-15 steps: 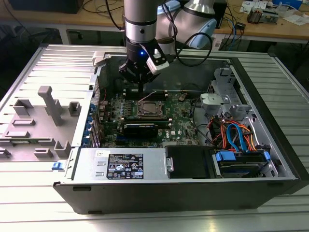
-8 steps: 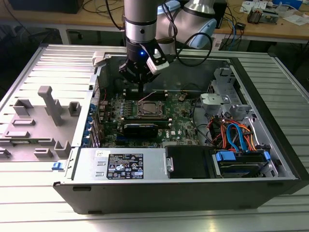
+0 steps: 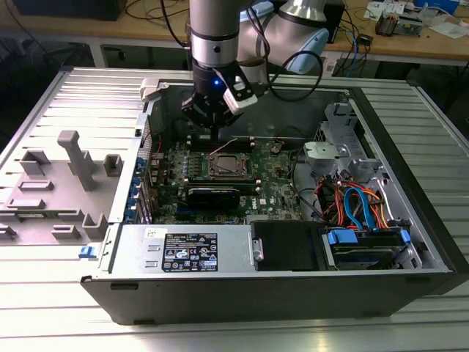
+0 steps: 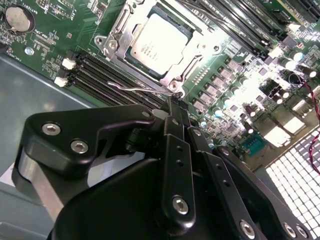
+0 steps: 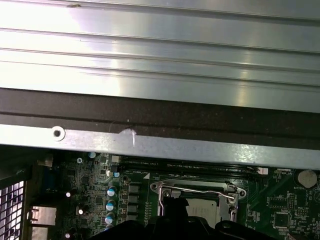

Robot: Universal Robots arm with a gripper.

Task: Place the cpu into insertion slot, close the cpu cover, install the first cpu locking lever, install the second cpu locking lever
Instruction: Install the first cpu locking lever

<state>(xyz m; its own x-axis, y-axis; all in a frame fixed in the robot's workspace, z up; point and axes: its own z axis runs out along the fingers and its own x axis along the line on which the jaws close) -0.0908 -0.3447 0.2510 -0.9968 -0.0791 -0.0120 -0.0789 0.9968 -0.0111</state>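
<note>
The cpu (image 4: 160, 41), a flat silver-grey square, lies in the insertion slot (image 3: 227, 166) on the green board. Flat over its edges sits the cpu cover (image 4: 116, 41), a silver frame. One thin wire locking lever (image 4: 132, 88) runs along the socket's side and another runs along the opposite side. My gripper (image 4: 175, 104) hangs just above the socket's corner by one lever's end. Its black fingers are shut together, and I cannot tell whether they touch the wire. In the exterior view the gripper (image 3: 207, 125) hovers behind the socket.
A long black card (image 3: 212, 194) stands just in front of the socket. The power supply (image 3: 183, 253) and drive cables (image 3: 359, 205) fill the case's near side. Memory slots (image 4: 115, 80) run beside the socket. A grey fixture (image 3: 66, 183) sits at the exterior view's left.
</note>
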